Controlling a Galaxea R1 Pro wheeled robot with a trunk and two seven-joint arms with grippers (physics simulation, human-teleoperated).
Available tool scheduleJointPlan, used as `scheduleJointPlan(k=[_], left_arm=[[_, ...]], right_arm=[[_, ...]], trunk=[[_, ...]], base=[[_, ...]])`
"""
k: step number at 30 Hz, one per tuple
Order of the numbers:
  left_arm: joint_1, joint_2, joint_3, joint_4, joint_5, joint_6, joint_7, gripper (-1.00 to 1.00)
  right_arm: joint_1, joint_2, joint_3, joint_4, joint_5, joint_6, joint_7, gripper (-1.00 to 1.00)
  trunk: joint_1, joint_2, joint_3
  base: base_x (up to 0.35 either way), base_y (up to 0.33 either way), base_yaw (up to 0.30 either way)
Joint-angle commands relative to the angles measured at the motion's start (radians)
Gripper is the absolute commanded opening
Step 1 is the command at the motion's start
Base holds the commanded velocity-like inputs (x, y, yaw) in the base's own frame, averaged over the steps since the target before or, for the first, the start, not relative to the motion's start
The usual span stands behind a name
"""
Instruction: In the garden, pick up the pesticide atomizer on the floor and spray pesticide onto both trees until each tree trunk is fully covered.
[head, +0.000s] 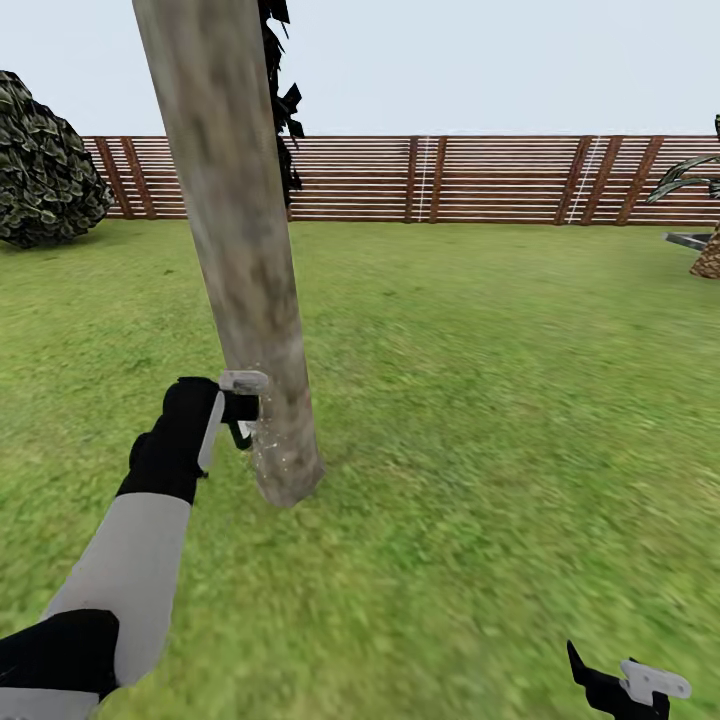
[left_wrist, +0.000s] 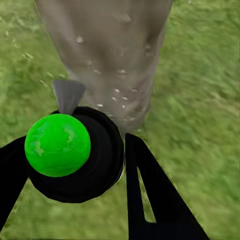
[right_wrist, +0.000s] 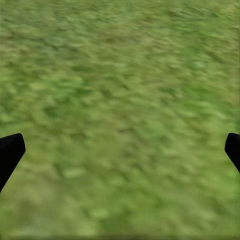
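Note:
A thick, mottled grey-brown tree trunk (head: 250, 300) rises from the grass (head: 480, 400) right in front of me. My left gripper (head: 240, 408) is pressed close to the trunk's lower part, just above the base. In the left wrist view the left gripper (left_wrist: 75, 140) is shut on the pesticide atomizer (left_wrist: 57, 145), a black round body with a bright green ball top and a grey nozzle (left_wrist: 67, 95) aimed at the trunk (left_wrist: 110, 45). White pesticide specks (head: 270, 445) dot the bark near the base. My right gripper (head: 625, 690) hangs low over grass, open and empty.
A brown slatted fence (head: 450, 180) runs across the back. A round leafy bush (head: 45, 165) stands at the far left. Black jagged foliage (head: 282, 110) shows behind the trunk. A spiky plant (head: 700, 190) sits at the far right. Open lawn lies to the right.

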Motion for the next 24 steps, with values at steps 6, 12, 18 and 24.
scheduleJointPlan(k=[6,12,18,24], left_arm=[[-0.014,0.084,0.003,0.013,0.009,0.001,-0.001,-1.0],[-0.021,0.07,-0.004,0.02,0.009,0.002,-0.001,-1.0],[-0.01,-0.002,-0.054,0.04,0.006,0.0,0.0,-1.0],[0.004,0.007,-0.063,0.123,0.007,-0.014,-0.002,-1.0]], right_arm=[[0.0,0.0,0.0,0.001,0.0,0.0,0.0,1.0],[0.0,0.0,0.0,0.001,0.0,0.0,0.0,1.0],[0.0,0.0,0.0,0.001,0.0,0.0,0.0,1.0],[0.001,0.0,0.0,0.001,0.0,0.0,0.0,1.0]], trunk=[[0.0,0.0,0.0],[0.0,0.0,0.0],[0.0,0.0,0.0],[0.0,0.0,0.0]], base=[[0.0,0.0,0.0],[0.0,0.0,0.0],[0.0,0.0,0.0],[0.0,0.0,0.0]])
